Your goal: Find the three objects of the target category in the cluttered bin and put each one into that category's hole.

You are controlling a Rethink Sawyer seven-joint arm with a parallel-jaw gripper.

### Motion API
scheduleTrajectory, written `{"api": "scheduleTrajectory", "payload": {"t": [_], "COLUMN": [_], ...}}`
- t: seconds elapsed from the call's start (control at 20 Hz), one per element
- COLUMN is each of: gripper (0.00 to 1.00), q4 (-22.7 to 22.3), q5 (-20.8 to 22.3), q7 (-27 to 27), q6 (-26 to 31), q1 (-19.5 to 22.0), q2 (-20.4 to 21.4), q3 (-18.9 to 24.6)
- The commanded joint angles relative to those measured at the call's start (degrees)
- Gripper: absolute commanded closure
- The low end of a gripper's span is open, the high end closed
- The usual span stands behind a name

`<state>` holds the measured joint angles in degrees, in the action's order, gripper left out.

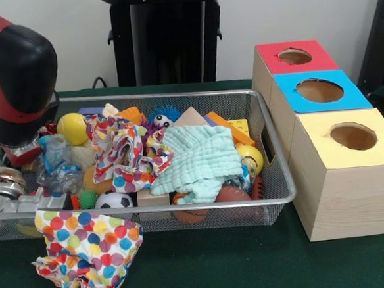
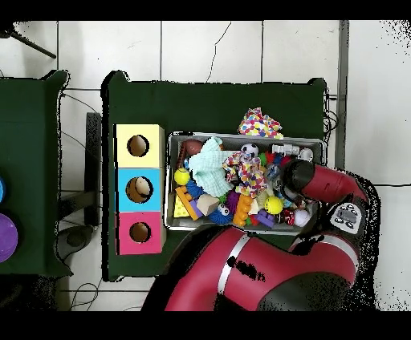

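A polka-dot cloth [image 1: 87,253] is lying crumpled on the green worktop [image 1: 253,265] at the near side, draped against the bin [image 1: 183,207]; it could be snagged and dragged if the arm is swept low over that rim. Inside the bin, a second dotted cloth [image 1: 128,155] and a mint towel [image 1: 200,162] are covering much of the clutter, so the three objects are being largely hidden; one pale rounded lump [image 1: 83,155] by the yellow ball [image 1: 72,128] may be one, though that is being judged loosely. The hand is buried at the bin's left end behind the arm [image 1: 15,70]; whether it is apart or together cannot be told. A wrong toy could be lifted, or a wrong hole chosen; the red-topped box's hole [image 1: 294,56] is standing farthest back. No writing can be read.
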<state>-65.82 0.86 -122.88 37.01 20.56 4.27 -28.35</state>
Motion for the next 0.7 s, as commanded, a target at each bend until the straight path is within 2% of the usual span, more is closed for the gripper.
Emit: {"api": "scheduleTrajectory", "payload": {"t": [0.05,0.3,0.45,0.7], "gripper": [1.0,1.0,1.0,1.0], "q4": [2.2,-1.45,-4.85,-6.01], "q5": [0.42,1.59,2.14,3.8], "q7": [2.17,3.64,6.0,7.18], "q6": [3.39,-5.43,-7.99,-6.02], "q1": [3.53,3.48,3.62,2.61], "q2": [-3.58,3.21,9.46,13.99], "q3": [8.76,12.11,15.07,16.01]}}
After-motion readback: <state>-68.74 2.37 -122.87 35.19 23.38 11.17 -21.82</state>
